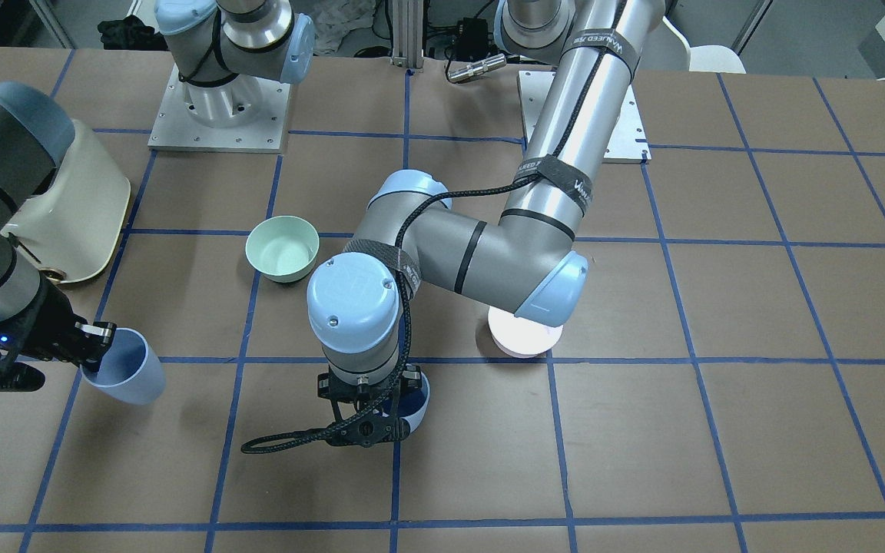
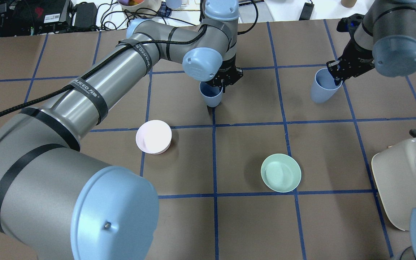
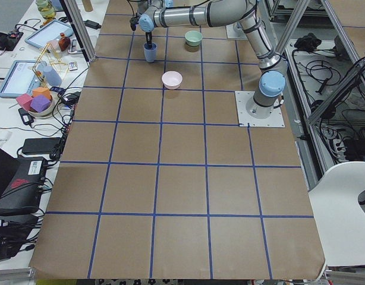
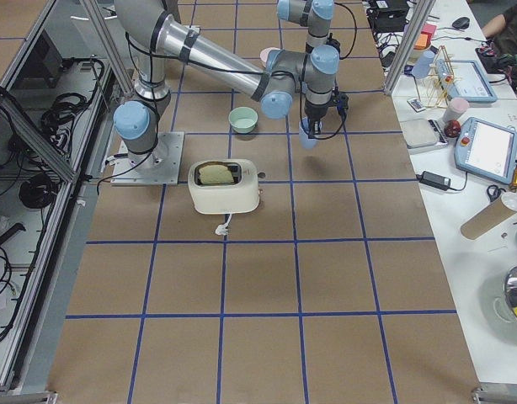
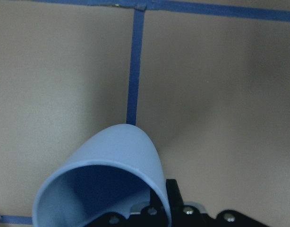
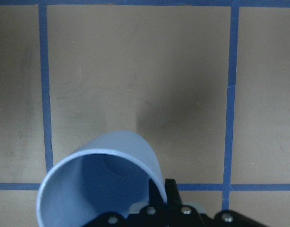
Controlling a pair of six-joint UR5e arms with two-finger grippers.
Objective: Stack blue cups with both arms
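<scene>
Left gripper point(image 2: 219, 86): pinching cup point(image 2: 211, 97) rim, beyond pink bowl point(image 2: 154, 137).
Right gripper point(image 2: 335, 78): pinching second cup point(image 2: 320, 90) rim.
Handling: light, stiff, probably slick; rim grip.

Open lane btwn blue cups point(image 2: 211, 98) point(image 2: 320, 91), bowls point(image 2: 154, 137) point(image 2: 281, 172) nearer robot

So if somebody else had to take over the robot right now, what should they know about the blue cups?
The left hand is shut on the rim of the middle blue cup.
The right hand is shut on the rim of the tilted blue cup, off to the robot's right.
Done: each hand has a cup.
Left to do: the cups are apart, so bring them together and put one inside the other.
The pink bowl and green bowl are not part of the job.
</scene>
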